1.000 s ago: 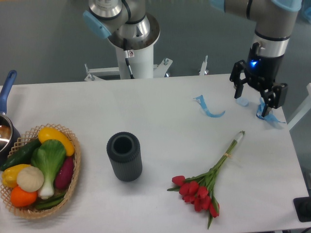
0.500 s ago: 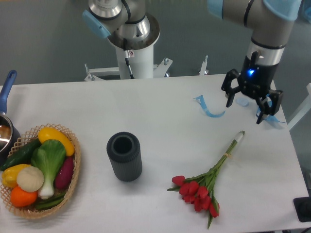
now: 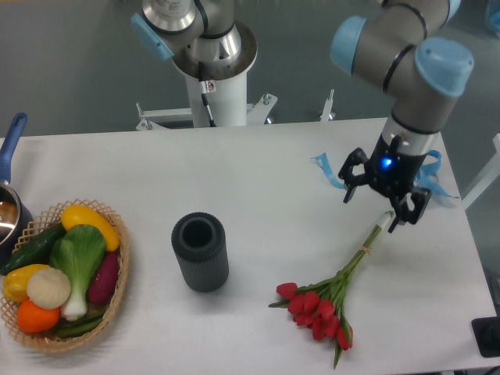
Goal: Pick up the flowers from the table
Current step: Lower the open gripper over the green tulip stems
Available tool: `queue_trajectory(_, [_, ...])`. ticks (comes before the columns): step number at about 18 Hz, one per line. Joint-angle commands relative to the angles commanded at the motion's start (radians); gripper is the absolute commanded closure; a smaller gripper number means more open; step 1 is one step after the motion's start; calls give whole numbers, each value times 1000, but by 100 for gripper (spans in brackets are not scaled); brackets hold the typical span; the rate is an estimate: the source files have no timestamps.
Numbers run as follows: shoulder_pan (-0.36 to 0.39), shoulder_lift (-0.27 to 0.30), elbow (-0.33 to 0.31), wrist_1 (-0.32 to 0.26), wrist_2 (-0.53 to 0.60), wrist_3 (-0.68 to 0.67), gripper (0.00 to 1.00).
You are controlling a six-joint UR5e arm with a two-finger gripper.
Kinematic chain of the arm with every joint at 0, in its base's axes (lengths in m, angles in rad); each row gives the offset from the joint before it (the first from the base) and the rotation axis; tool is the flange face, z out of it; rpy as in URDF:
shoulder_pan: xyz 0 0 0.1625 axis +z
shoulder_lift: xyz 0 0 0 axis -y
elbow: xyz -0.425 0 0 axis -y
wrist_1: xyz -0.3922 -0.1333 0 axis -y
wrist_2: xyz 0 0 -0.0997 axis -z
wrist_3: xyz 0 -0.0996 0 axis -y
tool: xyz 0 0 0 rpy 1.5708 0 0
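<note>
Table (image 3: 258, 172): white top, carries everything. No print on it that I can read.

Arm: single UR5e reaching in from the upper right, wrist pointing down over the right side of the table. Blue joint caps, no legible logo or lettering at this resolution.

Basket (image 3: 117, 293) of vegetables at far left, well apart from the action. Dark ribbed cylinder (image 3: 200, 251) stands upright mid-table, open end up, no label visible. Both out of the way.

Flowers (image 3: 332, 293): red tulip bunch lying flat on the table, lower right. Long axis runs diagonally, heads toward the near edge at lower left, stem end at upper right. Tie sits partway up the stems.

Gripper (image 3: 377, 208): fingers spread, nothing between them. Blue LED lit on the body. It hangs just above the stem tip, so the bunch lies down and to camera-left from it, along the stem line. Can't tell the height above the table from this one view.

Judgement: the grasp turns on closing across the stems, not along them. Jaw line looks roughly crosswise to the stems already, but not certain. Better bite is probably nearer the tie than at the bare tip.

Blue tape strips (image 3: 332, 173) beside the gripper: no writing readable.
</note>
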Motion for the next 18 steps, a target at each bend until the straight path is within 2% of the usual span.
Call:
queue_trajectory(3, [-23, -34, 2, 9, 32, -37, 0])
queue_trajectory(6, [-46, -51, -2, 64, 124, -37, 0])
queue_trajectory(10, [-49, -107, 6, 106, 127, -39, 0])
queue_trajectory(15, [-67, -175, 2, 114, 129, -40, 0])
queue_trajectory(18, [-77, -204, 2, 159, 130, -46, 0])
